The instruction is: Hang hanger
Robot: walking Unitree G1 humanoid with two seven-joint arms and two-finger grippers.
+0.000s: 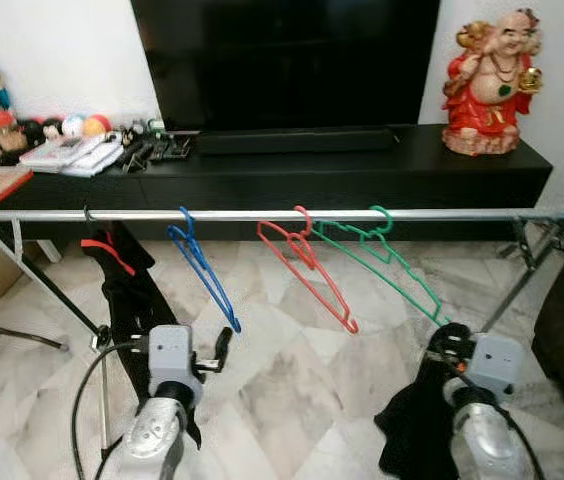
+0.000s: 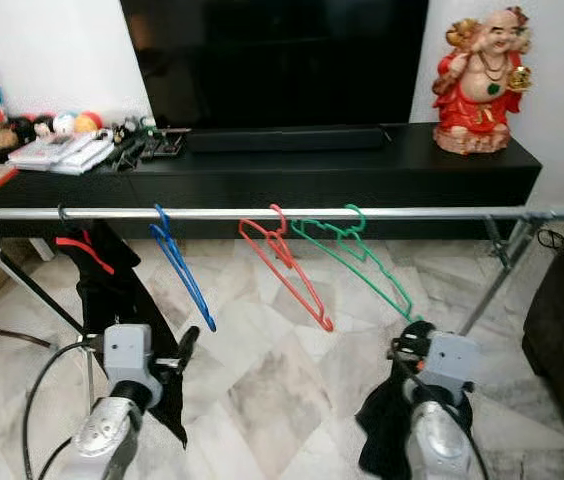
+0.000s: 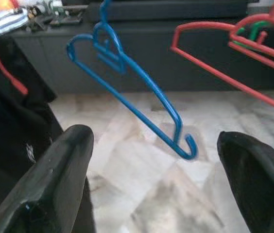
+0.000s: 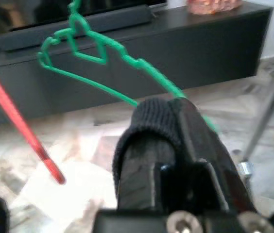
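Fingers of the right claw [image 4: 176,160] pinch black cloth [image 1: 417,425] beside the green hanger [image 1: 387,255]; the left claw [image 3: 161,194] gapes wide, empty.

The lower end of the green hanger [image 1: 387,258] is hidden behind the right gripper [image 1: 449,345] and the black cloth [image 1: 417,420] bunched there. The fingers of that gripper are closed together on the cloth. The rail [image 1: 262,215] is cut off at both sides. The small things [image 1: 72,140] on the dark cabinet [image 1: 362,170] include a stack of papers and some round coloured things. The left gripper [image 3: 151,160] is blurred at its fingertips [image 3: 54,179].
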